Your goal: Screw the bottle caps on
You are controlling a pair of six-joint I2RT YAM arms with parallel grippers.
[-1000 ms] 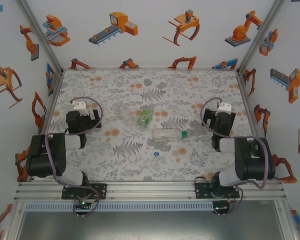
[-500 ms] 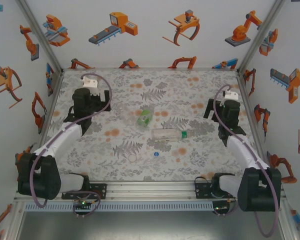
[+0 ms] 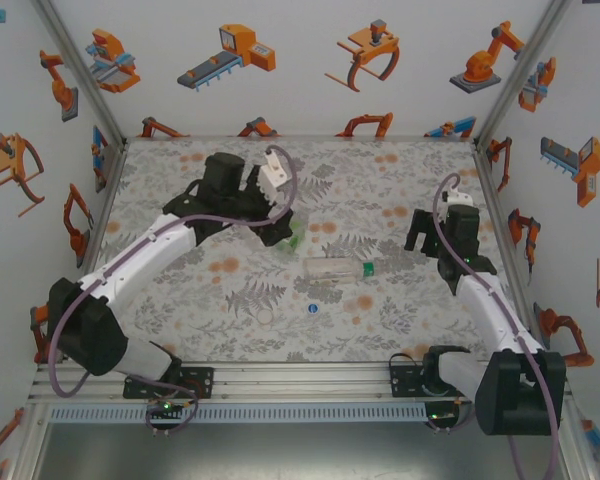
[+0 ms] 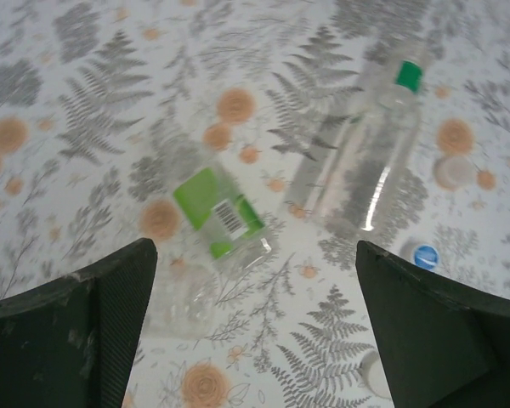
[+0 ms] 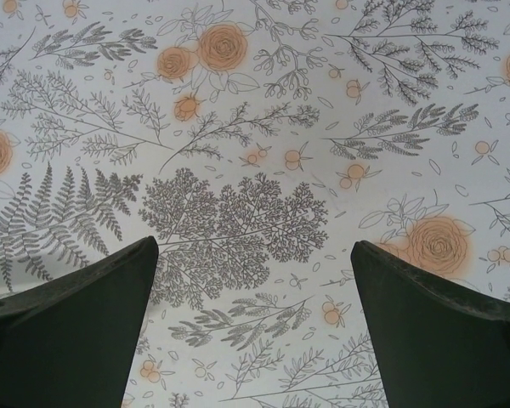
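Shifted since half a second ago: left arm (image 3: pixel 150 255), swung from the far-left part of the counter (image 3: pixel 210 335) in toward its middle. Right arm (image 3: pixel 490 300) nearly unchanged at the right side. Bottles and caps unmoved.

1. Left gripper (image 4: pixel 255 246): spread wide, nothing between the fingers (image 4: pixel 93 340). Hangs above the green-labelled bottle, no contact visible.

2. Right gripper (image 5: pixel 255 243): spread wide, nothing pinched. Poised over the bare fern-and-rose mat (image 5: pixel 238 212) near the counter's right edge, well apart from both bottles.

3. Green-labelled bottle (image 4: pixel 217 212): clear, lying on its side at mid-counter, label up, barcode showing. Neck end blurred; capped or not, cannot tell.

4. Clear bottle (image 4: pixel 365 161): lying on its side near the labelled one, on the robot's right and apart from it. Green band (image 4: pixel 408 75) at the neck end, turned toward the right arm. Capped or not, cannot tell.

5. Blue cap (image 4: pixel 425 255): loose on the mat, near the clear bottle's base, on the side nearer the arm bases.

6. White cap (image 3: pixel 265 316): loose on the mat, left of the blue cap, nearer the bases than either bottle.

7. Pale round piece (image 4: pixel 453 172): just beside the clear bottle, right of the blue cap. Cap or printed spot, cannot tell.
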